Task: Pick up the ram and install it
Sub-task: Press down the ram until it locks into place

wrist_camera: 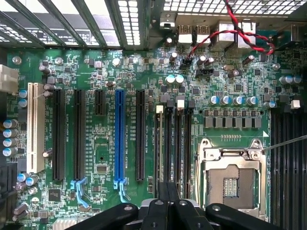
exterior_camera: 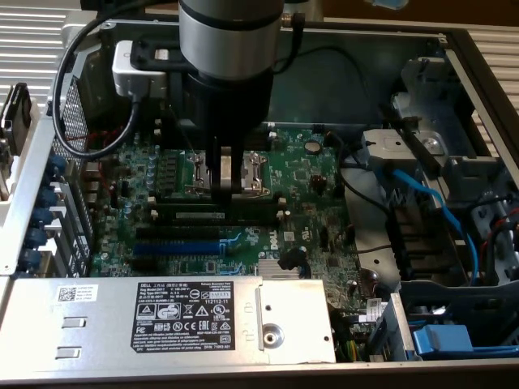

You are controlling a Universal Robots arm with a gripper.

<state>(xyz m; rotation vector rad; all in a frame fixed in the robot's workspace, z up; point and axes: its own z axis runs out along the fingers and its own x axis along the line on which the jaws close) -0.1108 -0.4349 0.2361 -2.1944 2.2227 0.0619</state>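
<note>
**Claw down on the memory slots, ram in the slot line**

Claw (exterior_camera: 220, 190) first: my two dark fingers are drawn together with no gap showing in either view. Whether a sliver of the ram's top edge is pinched between them I cannot tell. The tips hang just over the ram (exterior_camera: 203, 215), close enough that they may be touching it.

The ram stands on edge along one of the long black slots between the CPU socket (exterior_camera: 251, 170) and the blue slot (exterior_camera: 174, 245). Its white label strip faces the exterior camera. In the wrist view my claw (wrist_camera: 169, 189) lines up with the bank of four narrow slots beside the socket (wrist_camera: 230, 177), but there I cannot pick the stick out from the slots.

I judge this to be the install step, with pickup done and the stick at or in its slot. Whether it is fully seated I cannot see. Seating would call for a straight, even push along the slot, with no tilt toward either end.

The ram is thin, flat and rigid, dark with a matte face. The board (exterior_camera: 308, 194) is glossy green, studded with small round capacitors. The slots are hard plastic with narrow grooves. The socket frame is bright stamped metal. A grey steel box (exterior_camera: 162, 312) with a printed label sits near the board's front edge.
</note>
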